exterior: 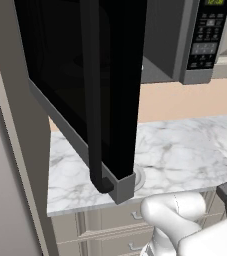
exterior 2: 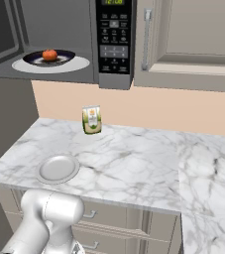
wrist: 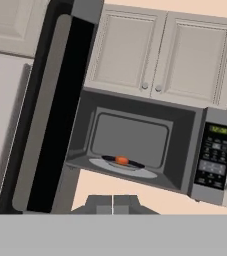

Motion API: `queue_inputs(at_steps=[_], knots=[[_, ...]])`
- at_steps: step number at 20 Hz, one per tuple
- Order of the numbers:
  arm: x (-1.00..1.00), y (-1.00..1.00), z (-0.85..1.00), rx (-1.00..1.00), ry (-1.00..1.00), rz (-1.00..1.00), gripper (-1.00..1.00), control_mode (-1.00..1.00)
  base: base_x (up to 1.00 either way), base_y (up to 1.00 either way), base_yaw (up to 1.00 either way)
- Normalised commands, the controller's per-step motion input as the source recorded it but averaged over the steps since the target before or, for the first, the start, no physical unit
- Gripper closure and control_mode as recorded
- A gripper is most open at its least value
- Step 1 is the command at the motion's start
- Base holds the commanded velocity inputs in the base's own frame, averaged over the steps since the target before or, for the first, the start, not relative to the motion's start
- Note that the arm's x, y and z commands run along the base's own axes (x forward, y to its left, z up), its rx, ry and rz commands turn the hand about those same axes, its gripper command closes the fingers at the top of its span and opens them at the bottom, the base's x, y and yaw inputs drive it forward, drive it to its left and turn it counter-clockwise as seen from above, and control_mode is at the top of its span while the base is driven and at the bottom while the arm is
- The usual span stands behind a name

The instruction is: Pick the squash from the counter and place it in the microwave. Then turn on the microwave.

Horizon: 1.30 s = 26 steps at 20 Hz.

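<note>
From the left base view, the microwave (exterior: 185,45) hangs above the table (exterior: 185,150) with its black door (exterior: 110,90) swung wide open. From the right base view, the squash (exterior 2: 49,54) sits on a dark dish (exterior 2: 67,56) inside the microwave, and a white plate (exterior 2: 58,168) and a carton (exterior 2: 91,119) stand on the table. From the hand view, the pincer (wrist: 113,205) tips touch, clenched on nothing, well back from the squash.
</note>
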Motion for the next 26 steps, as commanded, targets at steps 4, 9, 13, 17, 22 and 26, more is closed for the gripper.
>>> queue_inputs(at_steps=[4,9,13,17,22,26], knots=[[0.0,0.15,-0.07,0.0,0.0,-0.02,1.0,-1.0,0.0,0.0,0.0],[0.0,0.16,-0.08,0.0,0.0,-0.03,1.0,-1.0,0.0,0.0,0.0],[0.0,0.14,-0.08,0.0,0.0,-0.04,1.0,-1.0,0.0,0.0,0.0],[0.02,0.11,-0.04,0.0,0.0,-0.06,1.0,-1.0,0.0,0.0,0.0],[0.12,0.15,-0.05,0.0,0.0,-0.07,1.0,-1.0,0.0,0.0,0.0],[0.18,0.16,-0.06,0.0,0.0,-0.08,1.0,-1.0,0.0,0.0,0.0]])
